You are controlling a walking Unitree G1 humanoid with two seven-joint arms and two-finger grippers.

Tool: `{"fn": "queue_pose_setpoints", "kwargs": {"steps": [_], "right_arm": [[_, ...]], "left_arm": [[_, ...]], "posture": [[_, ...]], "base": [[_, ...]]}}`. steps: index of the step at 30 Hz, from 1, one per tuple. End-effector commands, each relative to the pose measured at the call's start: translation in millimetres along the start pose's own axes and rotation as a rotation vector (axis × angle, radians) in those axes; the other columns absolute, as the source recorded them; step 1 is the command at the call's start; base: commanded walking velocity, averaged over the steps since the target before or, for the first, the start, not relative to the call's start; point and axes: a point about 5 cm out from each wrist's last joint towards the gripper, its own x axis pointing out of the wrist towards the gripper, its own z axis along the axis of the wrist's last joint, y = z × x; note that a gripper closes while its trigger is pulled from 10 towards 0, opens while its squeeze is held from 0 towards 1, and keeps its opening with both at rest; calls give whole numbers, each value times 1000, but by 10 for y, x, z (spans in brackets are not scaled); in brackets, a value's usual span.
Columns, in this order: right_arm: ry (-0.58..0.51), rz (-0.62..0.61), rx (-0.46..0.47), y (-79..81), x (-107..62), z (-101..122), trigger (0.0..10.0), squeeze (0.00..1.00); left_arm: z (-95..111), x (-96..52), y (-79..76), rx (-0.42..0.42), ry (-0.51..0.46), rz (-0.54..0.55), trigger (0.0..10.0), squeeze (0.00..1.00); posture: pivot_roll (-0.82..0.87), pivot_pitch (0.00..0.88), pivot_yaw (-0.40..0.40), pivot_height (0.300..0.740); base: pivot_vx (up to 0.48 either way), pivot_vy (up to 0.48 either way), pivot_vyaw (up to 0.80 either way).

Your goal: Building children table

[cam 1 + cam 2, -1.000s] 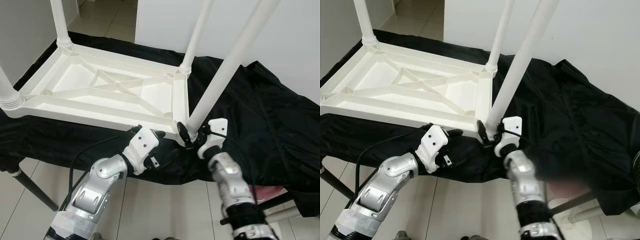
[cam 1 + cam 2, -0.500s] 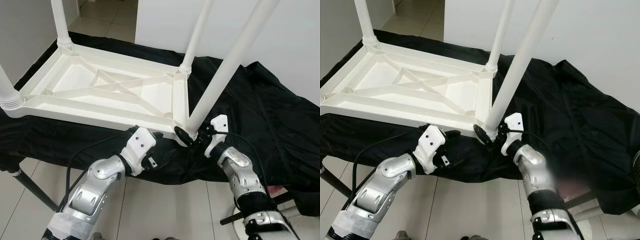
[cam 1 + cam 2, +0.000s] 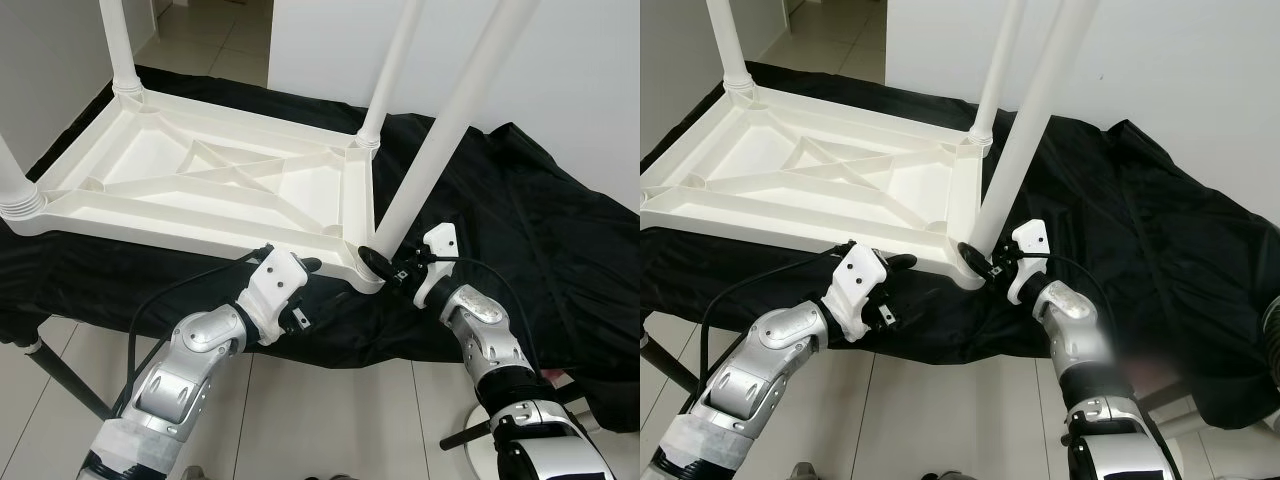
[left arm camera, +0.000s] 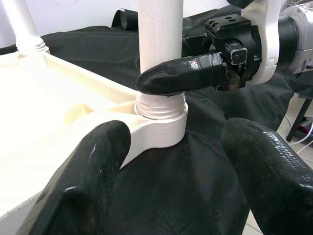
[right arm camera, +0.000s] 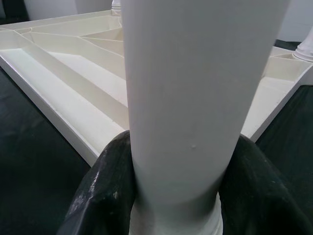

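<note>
A white plastic children's table (image 3: 180,228) lies upside down on a black cloth. My right gripper (image 3: 385,265) is shut on the base of the near right leg (image 3: 440,130), just above its threaded collar (image 4: 161,105). In the right wrist view the leg (image 5: 195,98) stands between the two fingers (image 5: 105,181). My left gripper (image 4: 171,161) is open, a little in front of that same corner and below the table's front rim. It holds nothing. Its fingers (image 4: 83,181) stand wide apart short of the collar.
Three more white legs stand upright at the other corners: far left (image 3: 118,50), far right (image 3: 385,70) and near left (image 3: 15,185). The black cloth (image 3: 540,220) drapes over the stand's edge. A black stand leg (image 3: 60,375) stands on the tiled floor. A white wall is behind.
My right forearm has swung out to the right and the wrist has turned, with the gripper staying on the leg's base. My left gripper has stayed where it was.
</note>
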Motion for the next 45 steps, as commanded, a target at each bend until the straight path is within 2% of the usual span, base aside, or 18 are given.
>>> {"fn": "queue_pose_setpoints", "kwargs": {"steps": [1,7,12,14,15,20,22,23,24,26,29,30,34,37,42,43,45], "right_arm": [[48,18,-14,15,-45,-85,10000,0],[51,-28,38,67,-84,-147,10000,0],[99,-142,44,130,-59,-227,10000,0],[99,-142,44,130,-59,-227,10000,0],[95,-212,57,165,-48,-229,10000,0],[83,-279,79,198,-44,-217,10000,0],[79,-415,117,218,-59,-236,10000,0],[79,-415,117,218,-59,-236,10000,0],[79,-518,140,246,-79,-258,10000,0],[79,-518,140,246,-79,-258,10000,0],[77,-658,183,345,-109,-290,10000,0],[77,-658,183,345,-109,-290,10000,0],[73,-792,192,424,-110,-270,10000,0],[74,-799,186,459,-82,-245,10000,0],[73,-803,177,421,-76,-229,10000,0],[70,-817,161,384,-92,-207,10000,188],[70,-817,161,384,-92,-207,10000,188]], "left_arm": [[4,24,-54,-4,1,-55,10000,0],[-15,6,-89,-16,7,-61,10000,0],[-23,11,-105,-24,8,-61,10000,0],[-23,11,-105,-24,8,-61,10000,0],[-34,16,-118,-26,9,-65,10000,0],[-38,29,-116,-29,10,-70,10000,0],[-33,42,-101,-27,10,-72,10000,0],[-33,42,-101,-27,10,-72,10000,0],[-29,48,-92,-26,9,-74,10000,0],[-29,48,-92,-26,9,-74,10000,0],[-27,47,-91,-24,9,-76,10000,0],[-27,47,-91,-24,9,-76,10000,0],[-26,41,-87,-22,10,-77,10000,0],[-24,39,-79,-22,11,-77,10000,0],[-30,42,-88,-22,11,-79,10000,0],[-31,47,-90,-22,11,-80,10000,0],[-31,47,-90,-22,11,-80,10000,0]], "posture": [[108,83,-146,740],[99,93,-141,740],[89,96,-143,740],[89,96,-143,740],[81,96,-137,740],[77,92,-134,740],[73,89,-132,740],[73,89,-132,740],[75,88,-129,740],[75,88,-129,740],[77,86,-123,740],[77,86,-123,740],[82,84,-123,740],[79,83,-122,740],[79,81,-123,740],[80,77,-126,740],[80,77,-126,740]], "base": [[0,0,0],[0,0,0],[0,0,0],[0,0,0],[0,0,0],[0,0,0],[0,0,0],[0,0,0],[0,0,0],[0,0,0],[0,0,0],[0,0,0],[0,0,0],[0,0,0],[0,0,0],[0,0,0],[0,0,0]]}}
